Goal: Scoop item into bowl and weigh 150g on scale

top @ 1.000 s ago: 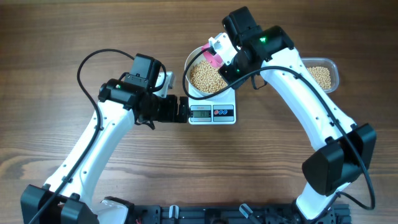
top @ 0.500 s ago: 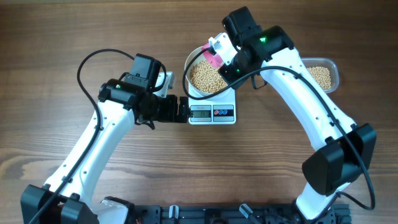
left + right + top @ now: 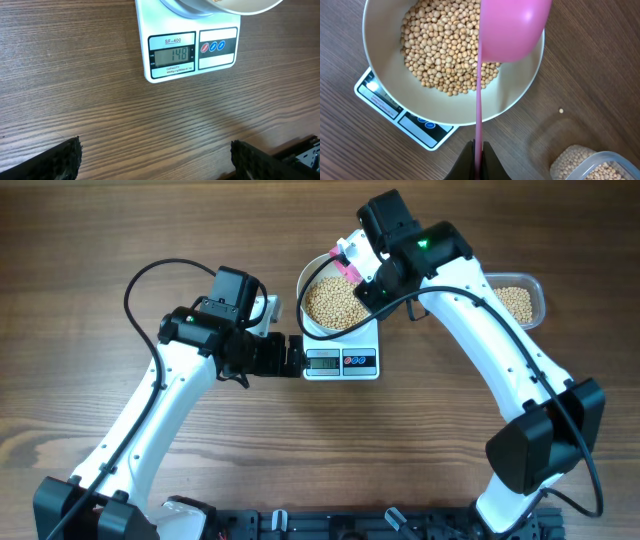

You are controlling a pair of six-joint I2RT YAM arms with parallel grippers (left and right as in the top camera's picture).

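While the right fingers (image 3: 467, 165) are clenched on the thin handle of the pink scoop (image 3: 512, 30), the scoop's head is held above the bowl (image 3: 520, 95), over the rim on the side away from the display. Only the smooth back of the head is shown to the wrist camera, so whether anything lies in it cannot be told. Below it, the beans (image 3: 445, 50) are heaped in the white bowl, with bare wall left around the heap. The bowl is set on the scale (image 3: 395, 112), whose front panel juts out from under the rim. One stray bean (image 3: 561, 111) is seen on the counter (image 3: 590, 60) just beside the bowl. More of the same beans are held in a clear tub (image 3: 600, 167), which is placed on the counter apart from the bowl, on the right arm's side.

On the other side, the left fingers (image 3: 50, 162) are spread wide and released, with nothing between them; only bare wood is framed there. They are held well above the counter in front of the scale's display edge and, in the overhead view, seem to be just beside its left corner. A reading of 148 is shown on the grey display, next to three small round buttons, and the underside of the bowl is seen above.
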